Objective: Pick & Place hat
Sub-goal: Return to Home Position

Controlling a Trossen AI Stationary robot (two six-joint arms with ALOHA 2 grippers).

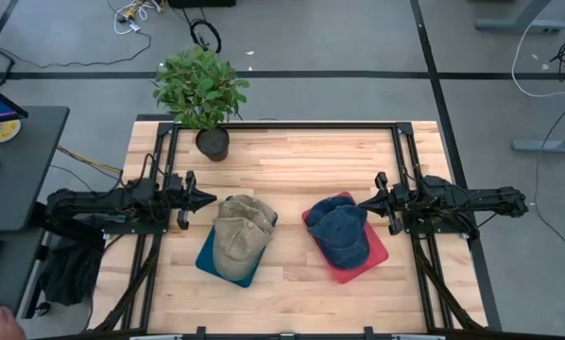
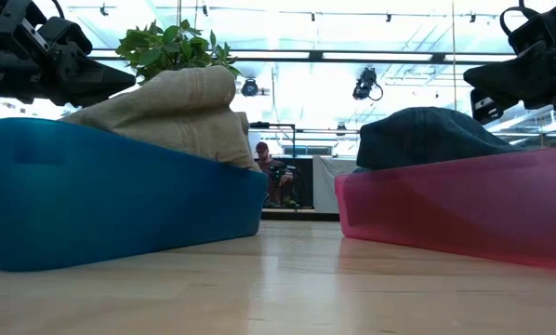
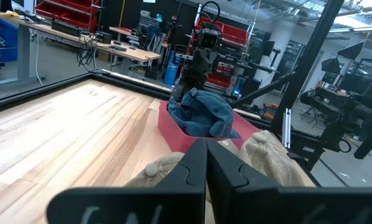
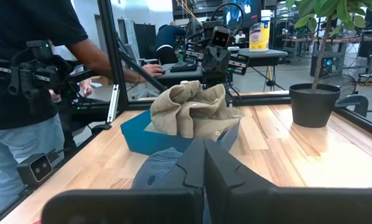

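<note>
Tan hats lie crumpled in a blue tray (image 1: 211, 260) left of the table's middle; they also show in the right wrist view (image 4: 192, 109). A dark blue hat (image 1: 341, 230) lies in a red tray (image 1: 377, 253) right of the middle, its crown above the rim (image 2: 427, 135). My left gripper (image 1: 205, 198) is shut and level at the table's left, just short of the tan hats. My right gripper (image 1: 369, 200) is shut and level at the right, just short of the blue hat. Neither touches anything.
A potted plant (image 1: 203, 94) stands at the table's far edge, left of centre. Black frame rails (image 1: 292, 127) run around the tabletop. Bare wood lies between the trays and along the near edge. A person (image 4: 37, 87) stands beyond the table's left side.
</note>
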